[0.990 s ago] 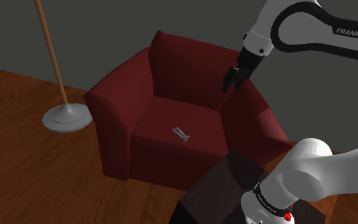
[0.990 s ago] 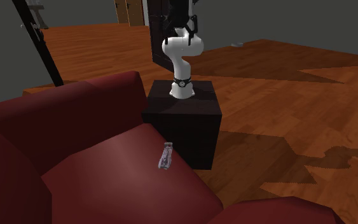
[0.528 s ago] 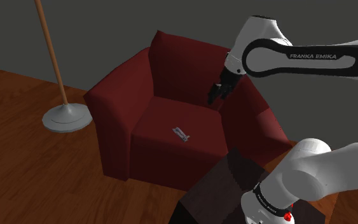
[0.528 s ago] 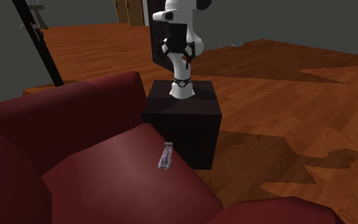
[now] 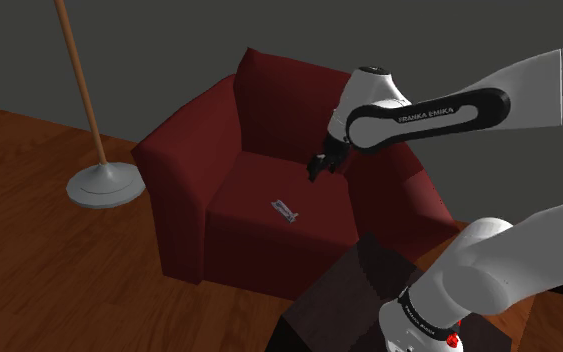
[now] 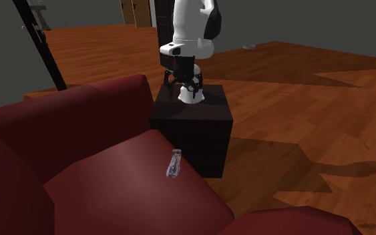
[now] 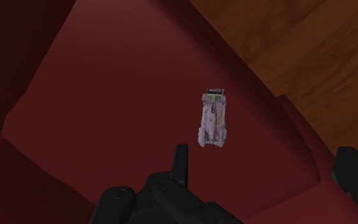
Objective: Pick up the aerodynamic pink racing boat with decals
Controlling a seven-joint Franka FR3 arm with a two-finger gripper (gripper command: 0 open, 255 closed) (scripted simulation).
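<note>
A small pale pink boat [image 5: 285, 209] with decals lies on the seat cushion of a dark red armchair [image 5: 184, 160], near the cushion's front edge. It also lies there in the second exterior view as the boat [image 6: 173, 164], and in the wrist view as the boat [image 7: 213, 119]. My black gripper [image 5: 317, 170] hangs above the seat, up and toward the shoulder view's right of the boat, clear of it. In the wrist view my gripper [image 7: 266, 168] is open, its fingers [image 7: 180, 163] apart and the boat ahead of them, untouched.
A floor lamp [image 5: 87, 95] with a round grey base [image 5: 104, 185] stands on the wooden floor left of the armchair. The dark stand [image 6: 192, 123] sits close to the chair's front. The chair's arm [image 5: 409, 195] rises beside the gripper.
The arm has swung down and toward the shoulder view's left, bringing the gripper from high over the chair's arm to well above the seat, closer to the boat. The boat has not moved.
</note>
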